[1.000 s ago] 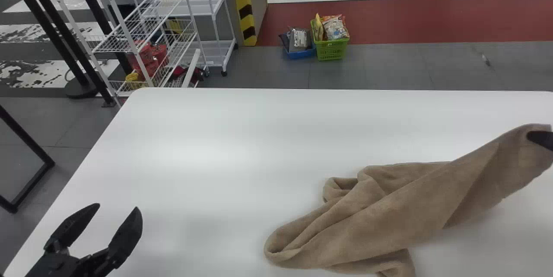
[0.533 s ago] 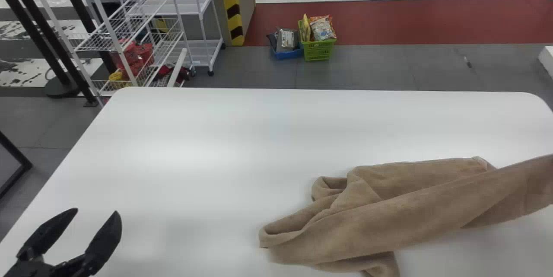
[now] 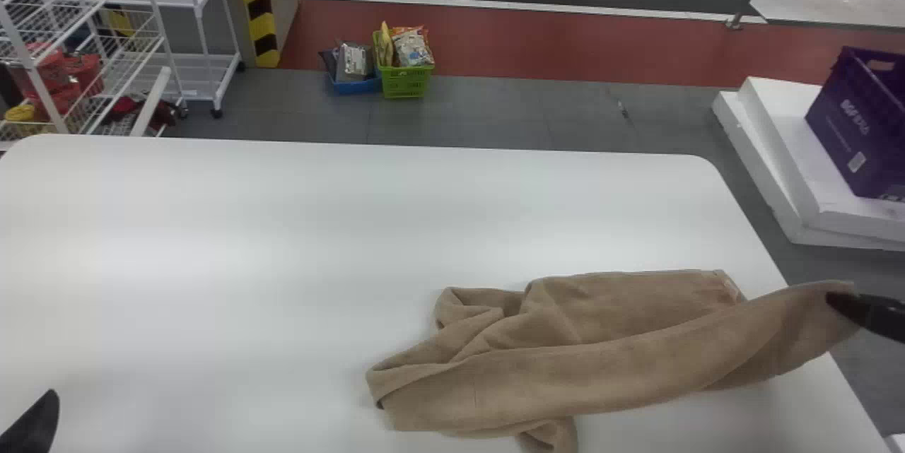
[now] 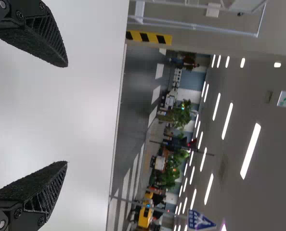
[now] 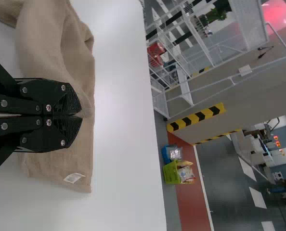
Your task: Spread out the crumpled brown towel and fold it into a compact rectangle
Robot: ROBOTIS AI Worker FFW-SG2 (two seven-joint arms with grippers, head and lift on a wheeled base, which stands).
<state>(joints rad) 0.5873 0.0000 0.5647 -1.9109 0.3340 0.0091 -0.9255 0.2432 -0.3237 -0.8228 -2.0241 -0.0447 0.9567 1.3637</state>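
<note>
At the right edge of the head view, my right gripper [image 3: 841, 303] is shut on a raised corner of the brown towel [image 3: 565, 375], which stretches leftward in loose folds and rests bunched on the white table. Its far edge lies fairly flat, with a small label at the right corner. In the right wrist view the right gripper [image 5: 79, 115] has its fingers together on the towel [image 5: 61, 168], a white tag near its edge. My left gripper [image 3: 32, 425] is at the lower left corner, well apart from the towel; in the left wrist view the left gripper [image 4: 67, 114] stands wide open over bare tabletop.
The white table [image 3: 283, 227] ends at a rounded far right corner, near the held towel end. Beyond it on the floor stand a purple crate [image 3: 859, 128] on white blocks, a green basket [image 3: 406, 80] and a white wire rack [image 3: 92, 50].
The head view has turned to the right, bringing the table's right edge and the purple crate into sight. The held towel end has come lower and nearer, baring more of the far part.
</note>
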